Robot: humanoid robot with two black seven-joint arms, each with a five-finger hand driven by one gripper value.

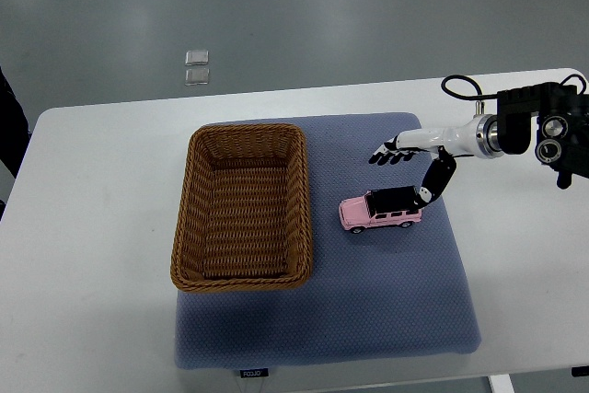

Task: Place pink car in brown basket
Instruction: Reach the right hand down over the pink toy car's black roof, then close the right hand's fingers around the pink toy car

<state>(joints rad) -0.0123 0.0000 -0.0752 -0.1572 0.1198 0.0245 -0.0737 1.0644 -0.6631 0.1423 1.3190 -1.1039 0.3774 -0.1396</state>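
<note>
From the left: I see the brown basket (241, 207) on the left part of the blue mat (386, 301), upright and with nothing in it. The mat lies on the white table (92, 227).

Just right of the basket, apart from its wall, the pink car (380, 209) stands on its wheels on the mat, nose toward the basket.

Further right, the right hand (409, 161) comes in from the right edge. Its fingers (386, 154) are spread flat above and behind the car, and the thumb (434, 183) reaches down to the car's rear roof — touching it or just short of it, I cannot tell which. The hand holds nothing. The left arm is not in view.

I judge the step in hand to be the approach to the grasp — the car is not yet gripped. The next move calls for lowering the fingers over the roof and closing them against the thumb, then lifting and carrying leftward over the basket rim.
</note>
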